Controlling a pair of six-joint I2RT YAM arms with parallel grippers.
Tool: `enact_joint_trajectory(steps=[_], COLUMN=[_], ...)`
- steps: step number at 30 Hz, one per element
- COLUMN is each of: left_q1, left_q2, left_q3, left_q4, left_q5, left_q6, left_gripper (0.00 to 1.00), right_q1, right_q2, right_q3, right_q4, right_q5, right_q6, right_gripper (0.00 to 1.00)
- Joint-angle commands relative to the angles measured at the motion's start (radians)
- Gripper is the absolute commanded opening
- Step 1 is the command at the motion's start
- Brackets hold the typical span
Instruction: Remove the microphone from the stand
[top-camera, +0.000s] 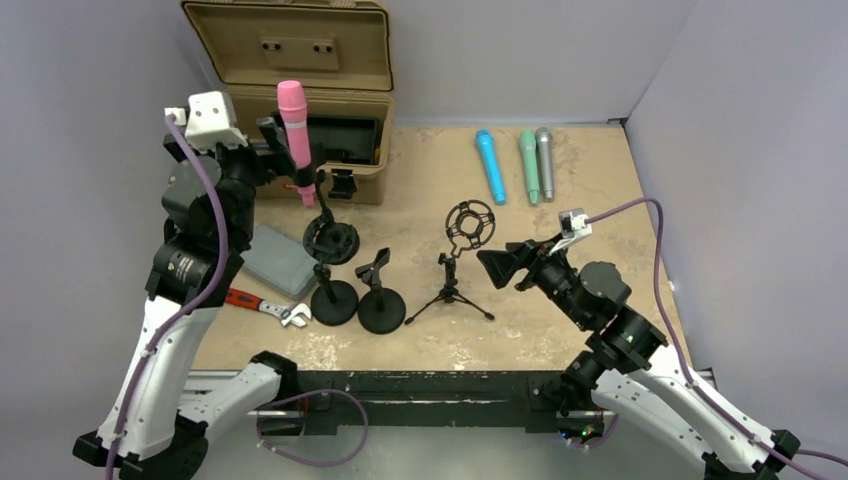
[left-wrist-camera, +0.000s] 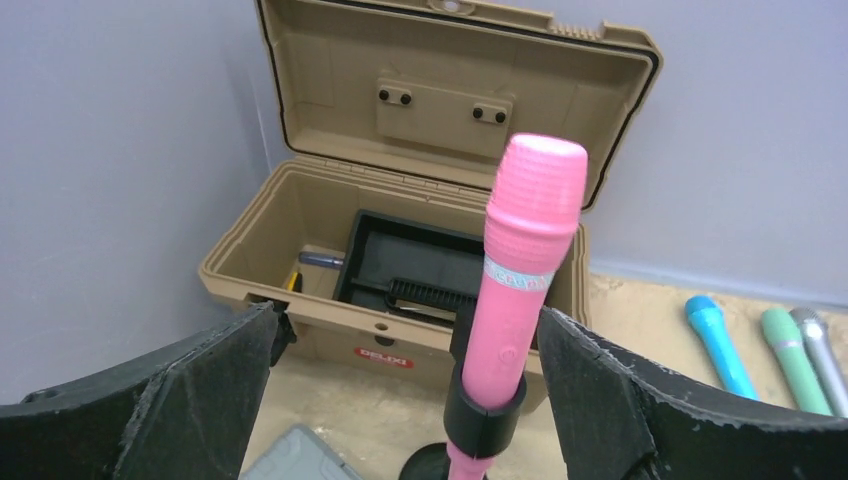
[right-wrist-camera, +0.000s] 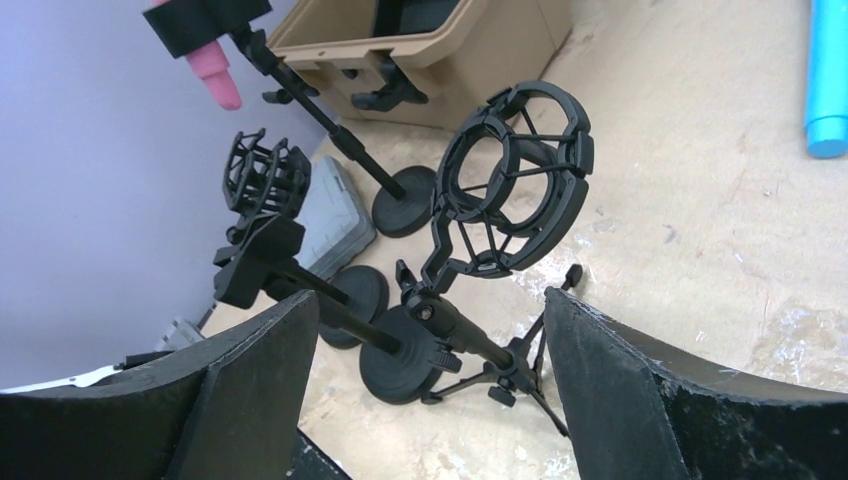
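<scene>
The pink microphone sits upright in its clip, its lower end cut off. The left end effector flanks it, spread wide, gripping nothing; the right end effector is open and empty. Four stands and three other microphones rest on the desk.
</scene>
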Motion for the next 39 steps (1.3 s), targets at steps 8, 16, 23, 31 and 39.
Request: enact_joint_trajectory(steps=[8, 16, 23, 31, 39], left_q1=[0.151, 0.174, 0.174, 0.174, 0.174], left_q2=[0.159, 0.266, 0.265, 0.227, 0.241], left_q3=[0.054, 0.037, -0.023, -0.055, -0.055], left_q4=[0.013, 0.093, 0.125, 0.154, 0.194], left_q5=[0.262, 0.289, 0.339, 0.518, 0.761], left_q6=[-0.134, -0.076, -0.003, 0.019, 0.038], left_gripper=[1.00, 0.95, 0.61, 0.36, 0.13], right_q1=[0.002, 0.002, 0.002, 0.002, 0.002], right_q2=[-0.048, -0.047, -0.016, 0.006, -0.004], right_q3=[0.054, 0.067, 0.067, 0.072, 0.064], right_q4=[-0.028, -0.034, -0.017, -0.010, -0.011], right_q5=[0.011, 0.015, -0.002, -0.011, -0.003], right_q6=[-0.019, -0.011, -0.004, -0.007, -0.004], right_gripper=[0.81, 0.81, 0.81, 0.81, 0.81])
